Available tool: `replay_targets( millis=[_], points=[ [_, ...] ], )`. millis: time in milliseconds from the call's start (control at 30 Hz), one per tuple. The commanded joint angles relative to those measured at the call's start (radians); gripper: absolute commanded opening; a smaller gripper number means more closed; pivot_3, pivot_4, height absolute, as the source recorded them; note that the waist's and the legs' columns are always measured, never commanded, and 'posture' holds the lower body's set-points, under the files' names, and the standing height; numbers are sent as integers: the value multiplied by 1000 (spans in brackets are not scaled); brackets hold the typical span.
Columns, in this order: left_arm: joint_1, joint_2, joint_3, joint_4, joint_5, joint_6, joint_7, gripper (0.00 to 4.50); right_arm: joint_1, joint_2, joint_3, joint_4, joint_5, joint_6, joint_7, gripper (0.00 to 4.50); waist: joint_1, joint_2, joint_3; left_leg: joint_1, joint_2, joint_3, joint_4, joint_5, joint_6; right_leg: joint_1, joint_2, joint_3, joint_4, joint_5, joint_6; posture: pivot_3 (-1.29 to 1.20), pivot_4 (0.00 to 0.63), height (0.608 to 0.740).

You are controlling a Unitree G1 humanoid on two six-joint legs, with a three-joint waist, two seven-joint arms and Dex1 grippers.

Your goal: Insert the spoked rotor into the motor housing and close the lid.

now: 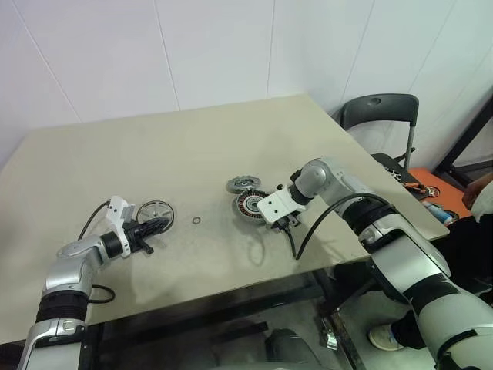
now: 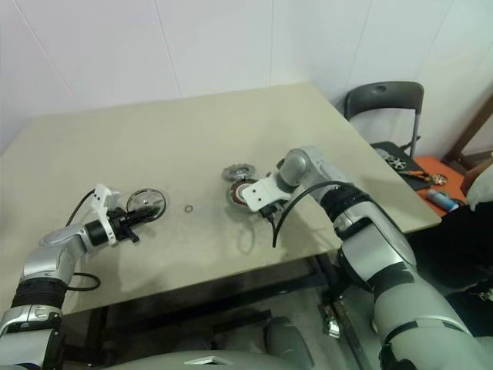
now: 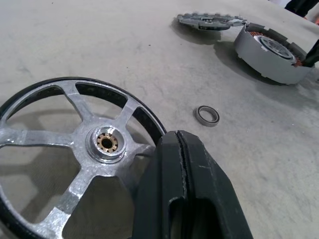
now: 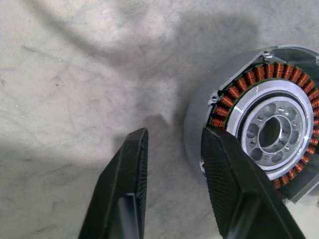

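No readable text or labels

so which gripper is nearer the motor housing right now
Right. The right gripper is open right beside the motor housing, one finger at its rim. The left gripper is shut at the spoked rotor, across the table.

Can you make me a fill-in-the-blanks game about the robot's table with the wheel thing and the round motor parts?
1. The left end effector is shut on the rim of the spoked ____.
2. The windings inside the motor housing are ____-coloured.
3. The right end effector has its fingers ____, beside the housing.
4. The lid lies on the ____, next to the housing.

Missing words: rotor; copper; open; table
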Motion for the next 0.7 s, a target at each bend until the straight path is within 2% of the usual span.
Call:
replay_targets(
  millis=[33,133,267,433,533,700],
  points=[
    [-7,17,23,-24,-6,-7,1,0,-43,-16,-23,-21,12,8,24,1562,2,0,0,1,0,0,0,0,0,1,0,0,0,0,0,0,0,740],
    [-4,14,21,-30,-6,-6,3,0,-46,-17,-57,-88,66,47,71,1562,3,0,0,0,0,0,0,0,0,1,0,0,-1,0,0,0,0,740],
    [-5,13,17,-30,-6,-5,1,0,-65,4,-105,-180,104,64,21,1562,0,0,0,-2,0,0,0,0,0,-1,0,0,-1,0,0,0,0,740],
    [-12,13,15,-13,-3,-8,-4,0,-15,60,-170,-353,191,197,-9,1562,0,1,0,-5,1,0,-1,0,0,-6,0,0,0,0,0,0,0,740],
    [-15,16,13,-8,-1,-7,-8,0,23,67,-171,-404,200,263,-29,1562,7,0,0,-5,1,-1,-2,0,0,-6,0,0,0,0,0,0,0,740],
    [-26,33,15,-2,2,-4,-18,0,83,22,-132,-371,159,250,-42,1562,32,-1,0,-5,0,0,0,0,0,-4,0,-1,-1,0,0,0,0,740]
  ],
)
